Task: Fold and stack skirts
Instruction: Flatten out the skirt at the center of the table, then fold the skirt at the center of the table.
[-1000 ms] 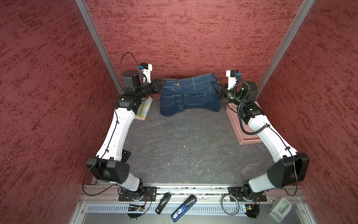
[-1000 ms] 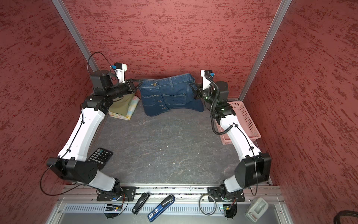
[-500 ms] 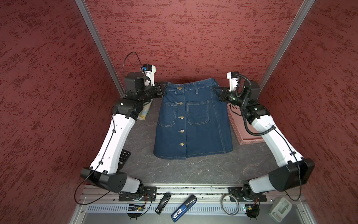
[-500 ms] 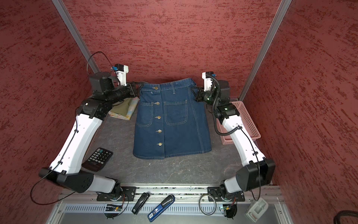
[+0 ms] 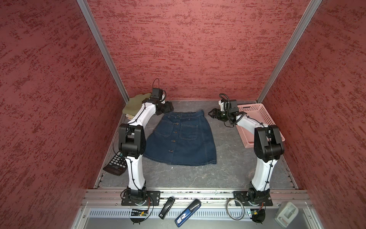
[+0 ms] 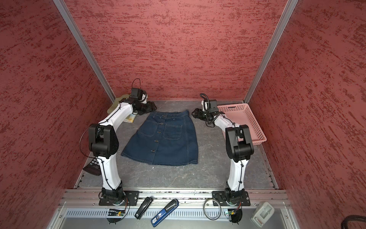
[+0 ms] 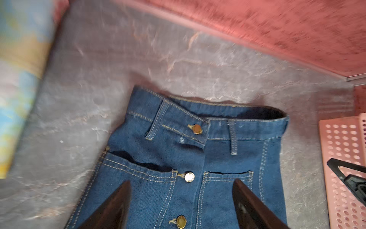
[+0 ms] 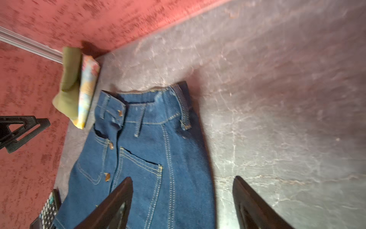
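Observation:
The dark-blue denim skirt (image 5: 182, 138) lies spread flat mid-table, buttons up, waistband toward the back wall; it also shows in the other top view (image 6: 164, 138). My left gripper (image 5: 170, 108) hovers open at the waistband's left corner, its fingers (image 7: 118, 202) apart over the skirt (image 7: 198, 154) and holding nothing. My right gripper (image 5: 210, 114) stands open just right of the waistband; one finger (image 8: 116, 202) is over the skirt's edge (image 8: 148, 148), the other over bare table. In the back left corner, the folded olive skirt (image 8: 69, 79) rests on the folded floral skirt (image 8: 88, 89).
A pink perforated basket (image 5: 257, 117) stands at the back right, close behind the right arm. A black calculator (image 5: 116, 163) lies by the left arm's base side. Small tools lie on the front rail, off the table.
Both grippers were shut on the denim skirt's waistband corners, holding it up. They have now opened and let go, and the skirt lies flat on the table.

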